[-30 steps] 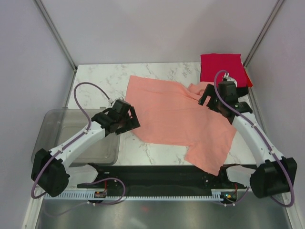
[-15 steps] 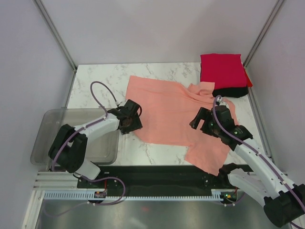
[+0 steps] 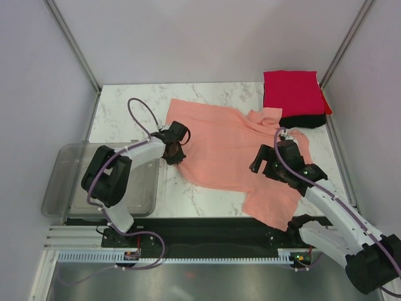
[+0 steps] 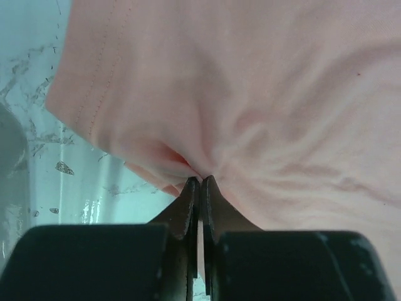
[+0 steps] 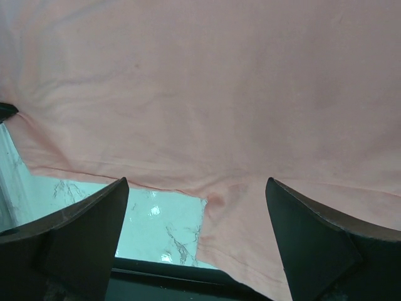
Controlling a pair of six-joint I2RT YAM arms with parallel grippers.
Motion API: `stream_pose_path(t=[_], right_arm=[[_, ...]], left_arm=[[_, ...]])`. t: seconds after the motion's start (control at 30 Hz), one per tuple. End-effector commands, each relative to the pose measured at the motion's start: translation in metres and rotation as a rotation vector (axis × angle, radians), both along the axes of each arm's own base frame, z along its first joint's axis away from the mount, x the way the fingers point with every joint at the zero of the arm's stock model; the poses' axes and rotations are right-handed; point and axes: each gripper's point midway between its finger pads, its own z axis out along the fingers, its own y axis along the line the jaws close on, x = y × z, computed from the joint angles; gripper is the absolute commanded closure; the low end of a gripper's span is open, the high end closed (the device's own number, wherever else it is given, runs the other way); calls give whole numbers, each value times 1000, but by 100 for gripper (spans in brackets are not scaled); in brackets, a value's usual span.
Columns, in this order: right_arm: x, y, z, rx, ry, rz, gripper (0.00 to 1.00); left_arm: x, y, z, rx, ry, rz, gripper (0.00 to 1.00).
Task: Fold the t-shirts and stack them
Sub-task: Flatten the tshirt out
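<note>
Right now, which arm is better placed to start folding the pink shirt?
Left. The left gripper is pinched shut on the edge of the salmon-pink t-shirt, so it could probably lift and fold at once; the right gripper is open above the cloth, gripping nothing.

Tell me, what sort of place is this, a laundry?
Probably a robotics test cell, not a laundry: the left arm and right arm are bolted at the edge of a marble-look table, plain white walls box it in, and a salmon-pink t-shirt lies spread on it.
</note>
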Motion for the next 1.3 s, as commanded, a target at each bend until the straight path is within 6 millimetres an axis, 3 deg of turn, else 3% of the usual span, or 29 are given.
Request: stream_pose_path(t=[0.0, 0.13, 0.17, 0.23, 0.27, 0.33, 0.4, 0.43, 0.47, 0.5, 0.53, 0.57, 0.6, 0.63, 0.7, 0.73, 0.8, 0.83, 0.87, 0.93, 1.0, 1.13, 1.27], right_arm=[[4, -3, -4, -30, -15, 8, 2], [5, -2, -5, -32, -15, 11, 2], [5, -2, -5, -34, -16, 14, 2], [7, -1, -7, -42, -13, 23, 2], [7, -2, -10, -49, -3, 24, 2], [8, -2, -13, -61, 3, 33, 2], [7, -2, -19, -72, 19, 37, 2], [7, -2, -21, -72, 21, 40, 2], [7, -1, -24, -71, 31, 41, 2], [7, -1, -26, -69, 35, 44, 2], [7, 1, -27, -67, 37, 50, 2], [6, 2, -29, -61, 44, 53, 2], [7, 3, -29, -59, 45, 58, 2], [6, 3, -29, -60, 48, 61, 2], [6, 3, -28, -62, 44, 65, 2], [6, 2, -27, -65, 41, 63, 2], [6, 0, -26, -68, 34, 55, 2], [6, 0, -25, -65, 30, 56, 2], [5, 1, -26, -61, 33, 56, 2], [4, 3, -26, -51, 38, 60, 2], [5, 4, -27, -46, 40, 59, 2], [6, 7, -26, -36, 40, 60, 2], [6, 6, -27, -37, 40, 59, 2]], left_arm=[[11, -4, 14, 31, -30, -57, 98], [16, -11, 53, 33, -62, -117, 98], [26, -17, 72, 26, -89, -126, 95], [23, -17, 78, 64, -45, -169, 88], [34, -24, 94, 55, -72, -179, 87], [35, -30, 100, 62, -46, -228, 85], [52, -47, 99, 46, -40, -287, 84], [62, -63, 110, 3, -48, -324, 82], [67, -72, 83, 13, 25, -357, 78], [72, -82, 71, 14, 57, -425, 71], [79, -104, 87, -27, 60, -484, 53], [83, -110, 81, 0, 87, -536, 47], [84, -114, 32, 68, 192, -559, 43], [86, -124, 53, 112, 173, -581, 38], [88, -124, 45, 185, 179, -569, 32], [79, -122, 43, 193, 201, -565, 32], [86, -126, 47, 158, 125, -522, 32], [75, -113, 58, 149, 111, -505, 32], [87, -118, 67, 110, 33, -468, 33], [85, -97, 79, 94, -6, -418, 36], [90, -90, 84, 74, -40, -385, 37], [90, -66, 79, 70, -37, -321, 41], [89, -61, 68, 3, -24, -284, 46]])
